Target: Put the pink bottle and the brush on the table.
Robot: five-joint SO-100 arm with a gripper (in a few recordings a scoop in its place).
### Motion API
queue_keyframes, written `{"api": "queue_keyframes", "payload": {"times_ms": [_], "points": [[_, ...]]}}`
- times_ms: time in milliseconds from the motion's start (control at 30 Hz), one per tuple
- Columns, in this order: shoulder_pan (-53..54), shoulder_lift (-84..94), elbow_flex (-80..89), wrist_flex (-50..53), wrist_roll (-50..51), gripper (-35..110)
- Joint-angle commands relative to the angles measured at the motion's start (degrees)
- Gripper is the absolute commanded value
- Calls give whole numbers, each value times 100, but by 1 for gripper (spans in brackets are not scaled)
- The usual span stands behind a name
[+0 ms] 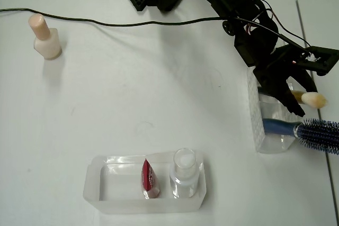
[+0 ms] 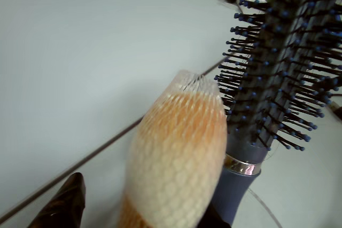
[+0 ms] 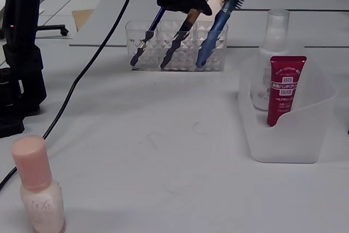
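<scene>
While the pink bottle [image 1: 46,38] stands upright on the table [image 1: 159,88] at the overhead view's upper left, the gripper [image 1: 294,98] at right is closing around the brush [image 1: 312,99], still leaning in its clear holder [image 3: 177,47].

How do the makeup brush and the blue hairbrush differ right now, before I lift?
The brush is slim, with a black handle and a soft cream tip under netting; the hairbrush is thicker, with a blue handle and stiff blue-tipped bristles. The pincer sits at the brush's upper end, closing on it, while the hairbrush is untouched. Both stand leaning, handle down, in the clear holder.
</scene>
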Motion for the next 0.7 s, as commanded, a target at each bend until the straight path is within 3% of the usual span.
{"api": "queue_keyframes", "payload": {"times_ms": [0, 667], "points": [[-9, 123, -176, 97, -35, 21], [35, 475, 299, 281, -18, 13]]}}
